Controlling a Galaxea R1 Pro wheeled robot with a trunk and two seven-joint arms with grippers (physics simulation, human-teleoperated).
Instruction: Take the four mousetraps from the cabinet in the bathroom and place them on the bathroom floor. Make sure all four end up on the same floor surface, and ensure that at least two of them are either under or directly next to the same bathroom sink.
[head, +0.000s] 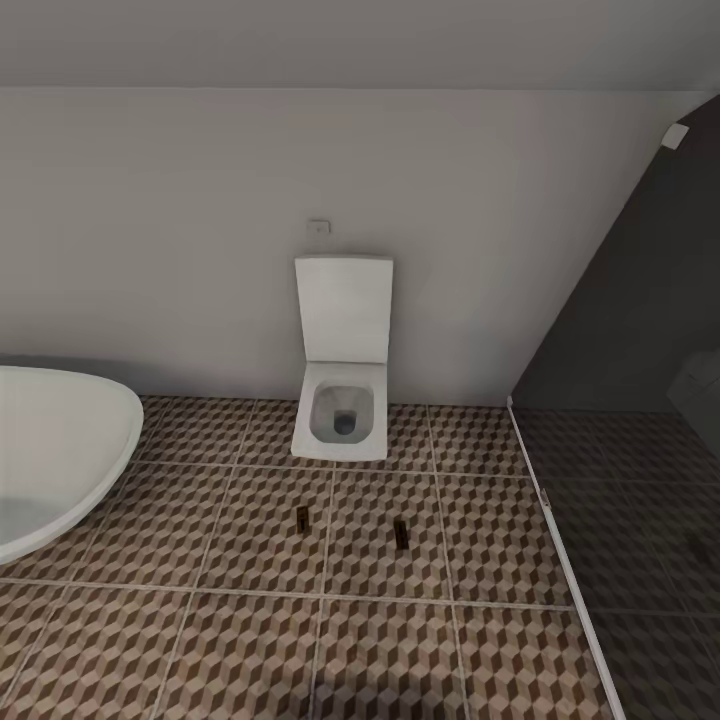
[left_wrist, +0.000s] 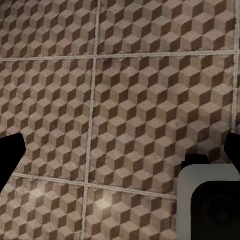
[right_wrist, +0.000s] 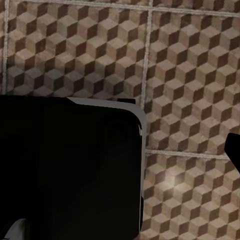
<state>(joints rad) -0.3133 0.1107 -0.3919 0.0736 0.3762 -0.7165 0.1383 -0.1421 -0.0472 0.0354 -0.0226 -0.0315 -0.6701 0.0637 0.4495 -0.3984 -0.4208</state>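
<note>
Patterned bathroom floor (head: 250, 640) spreads out ahead of us, and two mousetraps (head: 302, 516) (head: 400, 534) lie flat on it before the toilet (head: 343, 400), well ahead of both grippers. We judge they were set there by the toilet, not by the white basin (head: 50, 450) nearby, likely a tub. Left gripper (left_wrist: 120, 150) hangs spread wide, empty; right gripper's state we cannot tell, a dark housing blocking it.

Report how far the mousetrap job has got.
Done, apparently: two mousetraps lie on the tiled floor in front of the toilet, one at, the other at. In hand: nothing that I can see; the left end effector frames only bare tiles. Left: two more traps, and placing at least two by a sink. The white basin at left may be a tub.
</note>
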